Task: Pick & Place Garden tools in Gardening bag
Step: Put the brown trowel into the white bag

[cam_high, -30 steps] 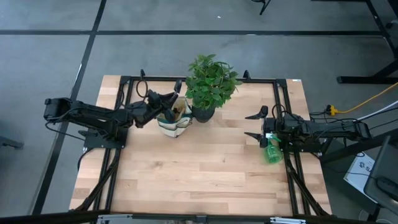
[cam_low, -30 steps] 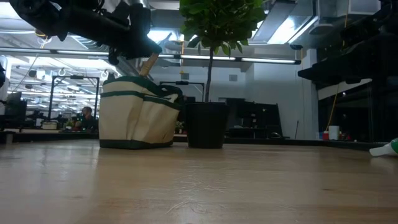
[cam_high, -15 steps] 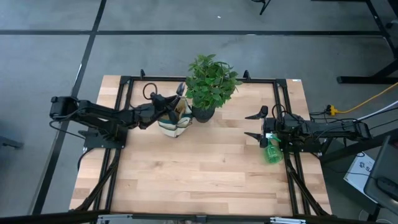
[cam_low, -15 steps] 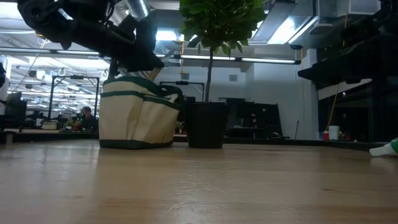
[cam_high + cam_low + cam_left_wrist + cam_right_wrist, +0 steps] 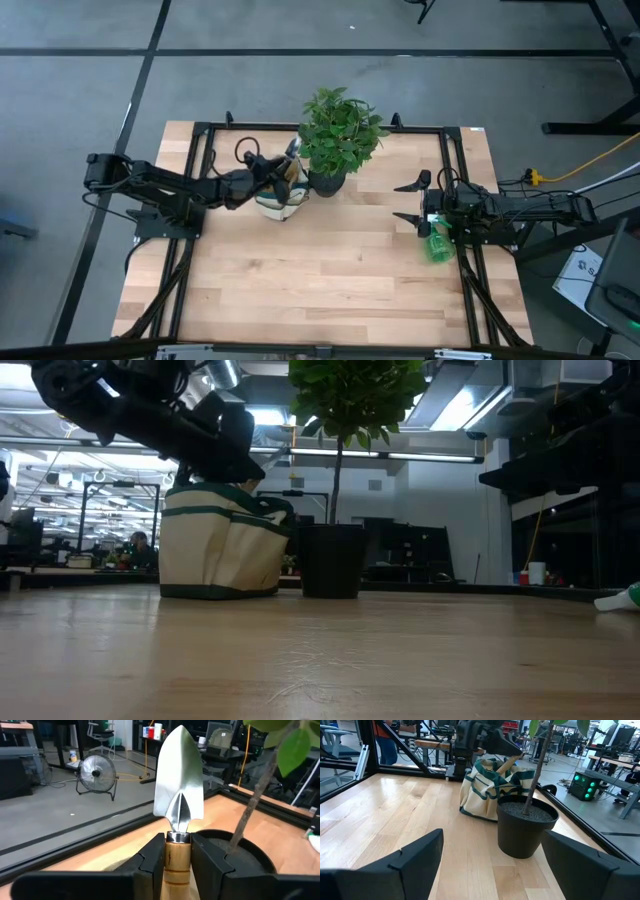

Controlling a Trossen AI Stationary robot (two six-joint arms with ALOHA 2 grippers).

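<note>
My left gripper (image 5: 268, 176) hovers over the beige, green-trimmed gardening bag (image 5: 282, 198), shut on a wooden-handled trowel (image 5: 178, 780). The trowel's silver blade points up toward the plant. Its handle (image 5: 507, 766) slants down into the bag's open top. The bag stands on its base next to the black plant pot (image 5: 333, 560). A green spray bottle (image 5: 437, 246) lies on its side on the table by my right gripper (image 5: 415, 200). That gripper waits open at the right edge, touching nothing. My left gripper pinches the trowel's wooden handle (image 5: 177, 862) just below the metal collar, between its two fingers (image 5: 150, 865). The fingers come about level from the table's left and lie across the handle. The trowel stands blade up, its handle end down in the bag's mouth.
The leafy potted plant (image 5: 338, 135) stands right beside the bag, and its leaves reach over the trowel blade. A black frame rail (image 5: 320, 127) runs along the table's far side. Bare wood (image 5: 320, 280) spreads across the near half of the table.
My left gripper has sunk toward the bag and moved a little toward the plant, carrying the trowel. The wooden handle that showed below the gripper in the low view is now hidden behind the gripper and the bag's rim.
</note>
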